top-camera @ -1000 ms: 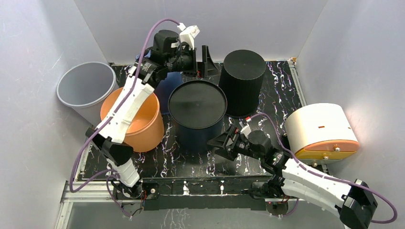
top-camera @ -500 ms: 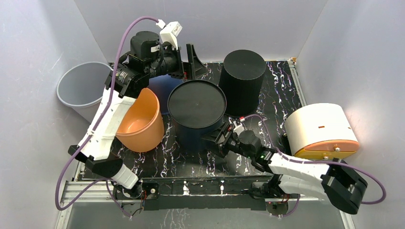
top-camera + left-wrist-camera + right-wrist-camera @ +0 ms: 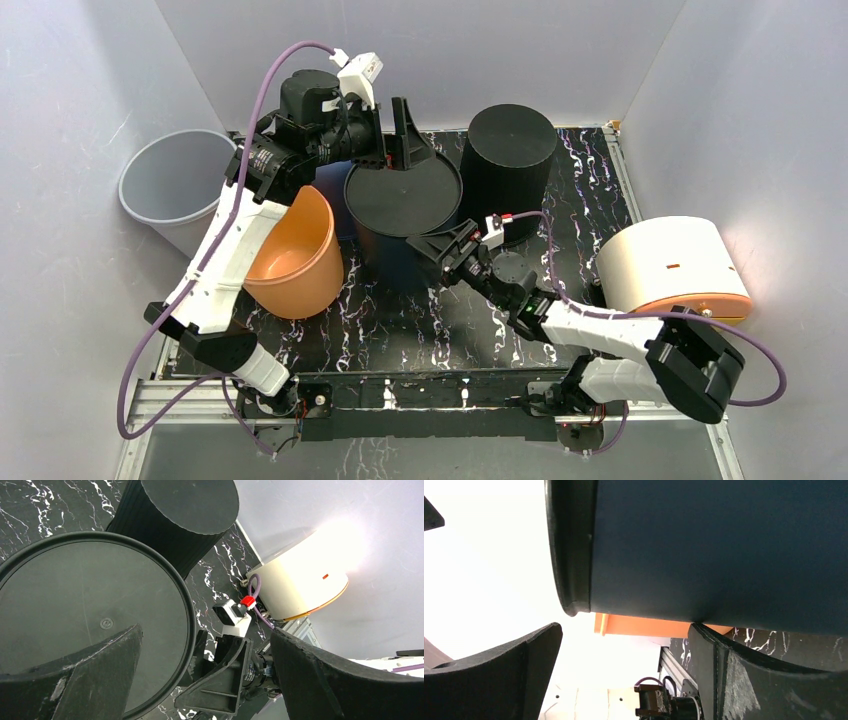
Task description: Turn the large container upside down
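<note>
**Container loose between two open sets of fingers, flat face up**

The container [image 3: 403, 200], dark blue with a black rim, stands on the bench [image 3: 400, 330] with a closed black disc uppermost. It sits between the two sets of fingers. The left fingers [image 3: 408, 135] are spread wide over its far rim, with one tip above the disc and nothing between them. The right fingers [image 3: 447, 247] are also spread wide at its near side. In the right wrist view, the blue wall fills the space just past them, and one finger looks close to or touching it. Neither set is closed on anything.

An orange bucket [image 3: 295, 250] stands beside the container, below the left fingers. A black tub [image 3: 508, 170] stands mouth down beyond the right fingers.

The pictures do not show whether the disc is the base or a lid. A moulding mark at its centre hints at a base. If so, the turn looks finished and only the withdrawal is left. If it is a lid, the whole flip is yet to be done, starting with a grip on the rim.
</note>
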`<state>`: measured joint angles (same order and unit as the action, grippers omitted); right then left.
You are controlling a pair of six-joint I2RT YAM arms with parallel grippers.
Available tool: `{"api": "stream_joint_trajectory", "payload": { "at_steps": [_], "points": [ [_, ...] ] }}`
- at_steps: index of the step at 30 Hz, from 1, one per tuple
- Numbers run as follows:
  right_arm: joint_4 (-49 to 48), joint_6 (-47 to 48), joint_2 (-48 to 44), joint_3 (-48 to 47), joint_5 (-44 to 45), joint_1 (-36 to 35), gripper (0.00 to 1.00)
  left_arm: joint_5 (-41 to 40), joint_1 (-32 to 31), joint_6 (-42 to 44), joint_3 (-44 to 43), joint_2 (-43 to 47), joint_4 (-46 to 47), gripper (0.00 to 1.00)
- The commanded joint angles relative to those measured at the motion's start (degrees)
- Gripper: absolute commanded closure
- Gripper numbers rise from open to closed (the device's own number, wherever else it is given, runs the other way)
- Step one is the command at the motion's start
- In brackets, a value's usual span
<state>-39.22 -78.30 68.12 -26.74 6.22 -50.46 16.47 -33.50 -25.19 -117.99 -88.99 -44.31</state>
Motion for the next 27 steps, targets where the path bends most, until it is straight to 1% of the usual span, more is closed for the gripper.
{"api": "stream_joint_trajectory", "payload": {
  "at_steps": [1, 5, 9, 12, 17, 22, 27],
  "points": [
    [-4.8, 0.3, 1.6, -2.5, -3.1, 0.3, 0.02, -0.4, 0.1, -0.5, -1.5, 1.3, -1.1, 0.02],
    [-9.2, -0.6, 2.2, 0.2, -4.8, -0.8, 0.02, 0.2, 0.1, -1.9, -0.5, 2.7, 0.5, 0.02],
    [-9.1, 1.4, 4.8, -1.9, -5.9, -2.9, 0.02, 0.7, 0.2, -2.7, -0.8, 2.6, 0.8, 0.02],
    [-11.3, 2.4, 8.3, -3.8, -6.6, -4.2, 0.02, -0.6, 0.2, -3.1, -1.9, 1.9, -0.9, 0.02],
    [-14.5, 2.5, 13.9, -5.4, -7.4, -5.6, 0.02, -1.0, 0.1, -3.3, -1.4, 2.4, -1.3, 0.02],
    [-18.5, 2.0, 21.0, -7.8, -6.2, -5.8, 0.02, -1.1, 0.1, -4.3, 0.2, 3.0, -1.2, 0.02],
    [-25.3, -0.4, 28.3, -10.7, -1.7, -4.4, 0.02, 0.0, 0.1, -6.0, 3.7, 5.0, 0.0, 0.02]
  ]
}}
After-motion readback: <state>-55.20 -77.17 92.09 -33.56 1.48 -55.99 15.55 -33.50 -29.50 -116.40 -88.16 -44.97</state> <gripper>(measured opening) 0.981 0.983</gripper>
